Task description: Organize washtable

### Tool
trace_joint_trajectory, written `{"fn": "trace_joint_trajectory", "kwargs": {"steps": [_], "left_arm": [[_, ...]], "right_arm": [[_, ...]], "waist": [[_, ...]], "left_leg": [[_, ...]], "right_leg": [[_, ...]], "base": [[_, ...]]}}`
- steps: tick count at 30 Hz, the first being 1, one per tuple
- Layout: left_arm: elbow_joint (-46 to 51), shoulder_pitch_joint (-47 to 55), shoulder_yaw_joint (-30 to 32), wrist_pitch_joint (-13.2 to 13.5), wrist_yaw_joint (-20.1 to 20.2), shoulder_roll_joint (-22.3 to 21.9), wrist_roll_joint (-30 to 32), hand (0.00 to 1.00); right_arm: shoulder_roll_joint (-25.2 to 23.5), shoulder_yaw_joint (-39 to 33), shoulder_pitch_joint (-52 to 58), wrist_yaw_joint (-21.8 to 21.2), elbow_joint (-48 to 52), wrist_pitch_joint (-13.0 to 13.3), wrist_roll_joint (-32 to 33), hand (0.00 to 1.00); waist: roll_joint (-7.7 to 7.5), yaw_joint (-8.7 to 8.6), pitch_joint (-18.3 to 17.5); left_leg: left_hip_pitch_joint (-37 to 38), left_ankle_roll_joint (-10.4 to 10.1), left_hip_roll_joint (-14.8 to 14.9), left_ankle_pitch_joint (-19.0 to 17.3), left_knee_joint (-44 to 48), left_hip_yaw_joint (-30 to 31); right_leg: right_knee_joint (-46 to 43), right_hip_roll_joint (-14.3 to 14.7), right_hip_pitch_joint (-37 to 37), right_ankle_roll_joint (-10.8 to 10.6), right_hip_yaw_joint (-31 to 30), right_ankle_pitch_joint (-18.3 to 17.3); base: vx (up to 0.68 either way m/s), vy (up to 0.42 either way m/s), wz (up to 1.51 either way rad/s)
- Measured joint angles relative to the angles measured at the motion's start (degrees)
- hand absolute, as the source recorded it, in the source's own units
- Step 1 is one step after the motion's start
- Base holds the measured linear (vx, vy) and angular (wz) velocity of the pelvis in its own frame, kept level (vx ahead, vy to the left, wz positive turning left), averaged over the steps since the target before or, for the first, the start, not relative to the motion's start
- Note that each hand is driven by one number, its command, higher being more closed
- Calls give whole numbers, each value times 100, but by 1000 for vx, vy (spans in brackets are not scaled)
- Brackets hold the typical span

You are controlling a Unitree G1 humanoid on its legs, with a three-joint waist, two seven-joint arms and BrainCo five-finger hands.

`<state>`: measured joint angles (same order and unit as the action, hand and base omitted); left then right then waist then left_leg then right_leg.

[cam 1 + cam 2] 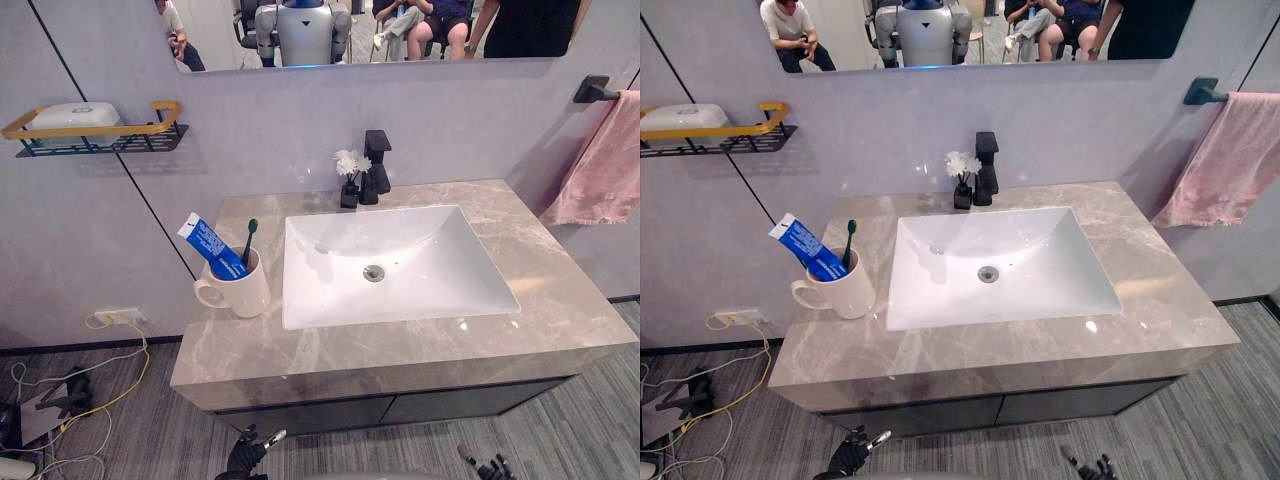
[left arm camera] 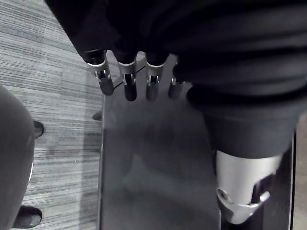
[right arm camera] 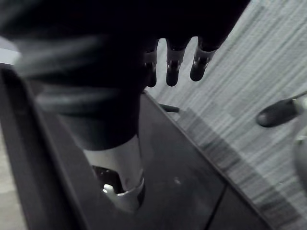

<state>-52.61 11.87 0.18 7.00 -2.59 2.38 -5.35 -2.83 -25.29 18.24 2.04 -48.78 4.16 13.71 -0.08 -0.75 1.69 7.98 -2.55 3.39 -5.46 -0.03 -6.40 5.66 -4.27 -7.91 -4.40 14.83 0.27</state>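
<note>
A white mug (image 1: 238, 290) stands on the grey marble counter (image 1: 400, 345) left of the white sink (image 1: 390, 262). In it lean a blue toothpaste tube (image 1: 210, 245) and a dark green toothbrush (image 1: 249, 240). A white soap dish (image 1: 73, 118) rests on the gold-railed wall shelf (image 1: 95, 135). My left hand (image 1: 248, 455) hangs low in front of the cabinet, fingers (image 2: 129, 81) straight and holding nothing. My right hand (image 1: 488, 467) hangs low at the lower right, fingers (image 3: 172, 64) relaxed and holding nothing.
A black faucet (image 1: 374, 165) with a small white flower (image 1: 349, 162) in a black vase stands behind the sink. A pink towel (image 1: 605, 160) hangs on a black bar at right. The dark cabinet front (image 1: 400, 408) lies below the counter. Cables (image 1: 70, 400) lie on the floor at left.
</note>
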Motion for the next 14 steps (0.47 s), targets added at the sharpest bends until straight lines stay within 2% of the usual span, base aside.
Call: {"fn": "trace_joint_trajectory", "kwargs": {"steps": [6,14], "left_arm": [[-118,-109,2,34,-7,41,2,0],[-222,-256,8,75,-22,152,98,0]], "right_arm": [[155,218,-230,-96,-399,-20,-110,0],[225,481,-493,-80,-667,-4,-153,0]], "waist": [[-37,18,92],[-180,24,285]], "left_leg": [[-1,0,-18,1,-29,114],[63,4,-60,6,-118,166]], "right_leg": [[3,-2,-37,-4,102,-4],[26,-26,-74,-17,157,-13]], "base": [[4,1,9],[-1,3,1]]}}
